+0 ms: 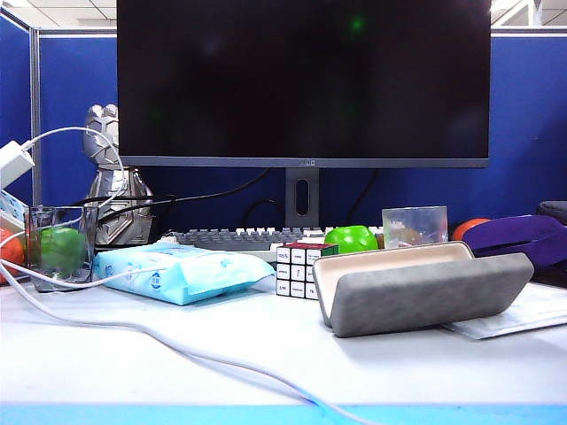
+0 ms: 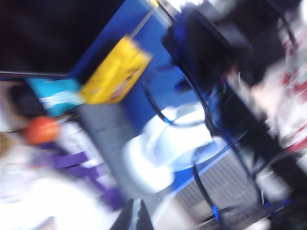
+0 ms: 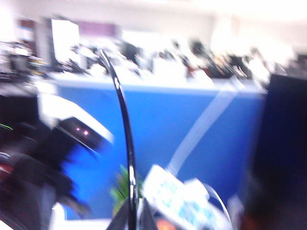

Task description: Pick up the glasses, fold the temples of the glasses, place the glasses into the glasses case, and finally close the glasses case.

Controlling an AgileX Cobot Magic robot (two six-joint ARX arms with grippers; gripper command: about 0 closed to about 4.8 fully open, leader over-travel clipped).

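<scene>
The left wrist view is badly blurred. The right gripper is pinching its fingertips together on the glasses [image 2: 192,115], whose black frame is showing against a blue partition [image 2: 120,43]. A yellow packet [image 2: 115,72] and an orange ball [image 2: 42,129] are showing too.

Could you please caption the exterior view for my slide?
Open oblong grey felt glasses case on white desk, beside Rubik's cube and pale blue tissue pack; no end effector visible.

The glasses case [image 1: 425,292], grey felt with cream lining, is seen lying open on the tabletop [image 1: 266,354], just right of the Rubik's cube [image 1: 299,270]. The glasses [image 2: 192,115], black-framed, are blurred; a slim temple [image 3: 125,143] is seen upright.
</scene>
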